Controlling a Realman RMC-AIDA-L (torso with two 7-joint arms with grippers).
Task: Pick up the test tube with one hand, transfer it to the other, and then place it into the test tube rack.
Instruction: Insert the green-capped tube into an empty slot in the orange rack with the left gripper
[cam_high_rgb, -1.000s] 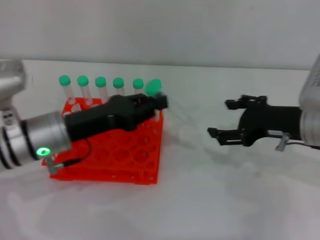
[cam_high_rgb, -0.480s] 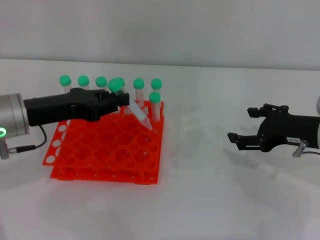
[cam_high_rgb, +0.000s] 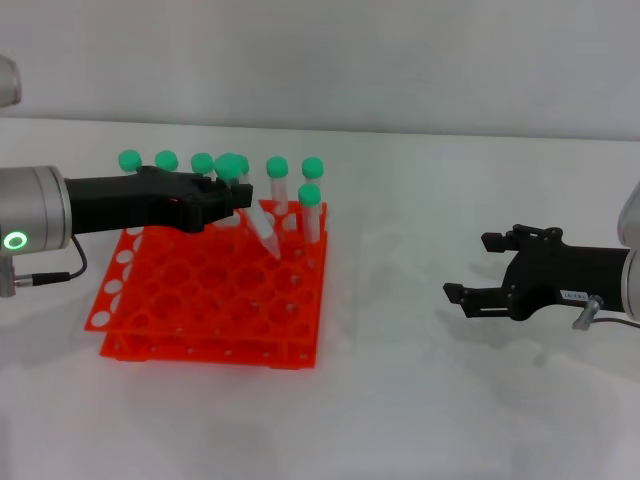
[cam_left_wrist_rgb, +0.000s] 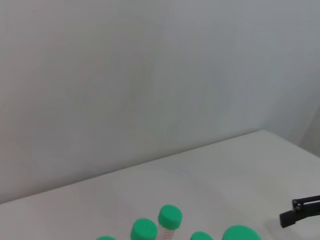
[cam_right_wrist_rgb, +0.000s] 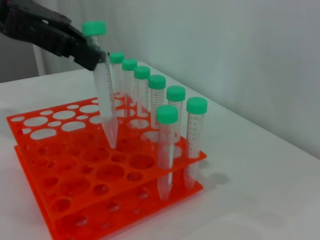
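Since the earlier frame, the left gripper (cam_high_rgb: 238, 192) has brought the test tube (cam_high_rgb: 262, 226) lower over the rack, and the right gripper (cam_high_rgb: 482, 270) has drawn back a little and sits lower. On the white worktop (cam_high_rgb: 400, 400) the test tube rack (cam_high_rgb: 210, 300) is the largest thing, orange-red with two tiers of round holes. The left gripper is above the rack's far side and is closed on the tube just under its green cap. The right gripper is well apart from the rack, on its right side, with jaws wide and nothing between them. The tube hangs tilted, its pointed tip just above a hole near the seven standing tubes (cam_right_wrist_rgb: 150, 95). I judge the tube is light, stiff and smooth, so it may slip; the best hold is near the cap.
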